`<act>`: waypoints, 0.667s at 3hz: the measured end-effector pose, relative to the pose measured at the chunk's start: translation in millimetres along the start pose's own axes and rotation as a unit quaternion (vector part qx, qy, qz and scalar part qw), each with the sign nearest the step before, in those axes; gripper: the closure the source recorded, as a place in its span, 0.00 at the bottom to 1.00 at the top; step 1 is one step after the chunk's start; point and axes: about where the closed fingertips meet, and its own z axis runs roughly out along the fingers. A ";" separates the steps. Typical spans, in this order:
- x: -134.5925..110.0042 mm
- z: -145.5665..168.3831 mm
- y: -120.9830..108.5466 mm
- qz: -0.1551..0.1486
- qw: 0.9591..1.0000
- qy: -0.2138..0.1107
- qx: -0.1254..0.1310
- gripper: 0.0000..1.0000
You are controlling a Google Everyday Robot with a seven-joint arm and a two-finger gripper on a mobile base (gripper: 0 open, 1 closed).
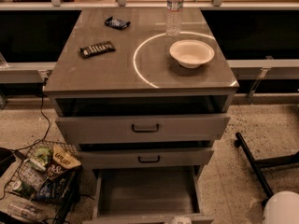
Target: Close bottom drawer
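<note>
From where I stand, the closing has just begun. The bottom drawer [147, 192] is at the foot of the grey cabinet [56, 104], under the two other drawers, and it is pulled out far. I can look straight down into its long grey tray, which seems to hold nothing. Its front wall lies at the very lower edge of the view, and I cannot see its handle from here.

The pincer [179, 220] shows only as a small pale piece at that same lower edge, just at the drawer's front wall. I cannot tell whether it is open or closed, or whether it touches the front already. A white rounded part [281, 209] low on the right may belong to the robot too.

So most of the travel is left, I judge: the front must be pushed back until it sits flush under the middle drawer [107, 158]. This one and the top drawer [93, 127] also stand out a little, but they are not part of the task.

The long axis of the bottom drawer runs from the cabinet body toward me, with the front facing me and the back end inside. The push should therefore go straight along this axis, away from me. The rails at both sides look parallel, and nothing seems to block the way.
</note>
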 end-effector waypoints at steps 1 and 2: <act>0.8 -0.1 0.0 0.000 1.000 0.000 0.000 1.00; 0.8 -0.1 0.0 0.000 1.000 0.000 0.000 1.00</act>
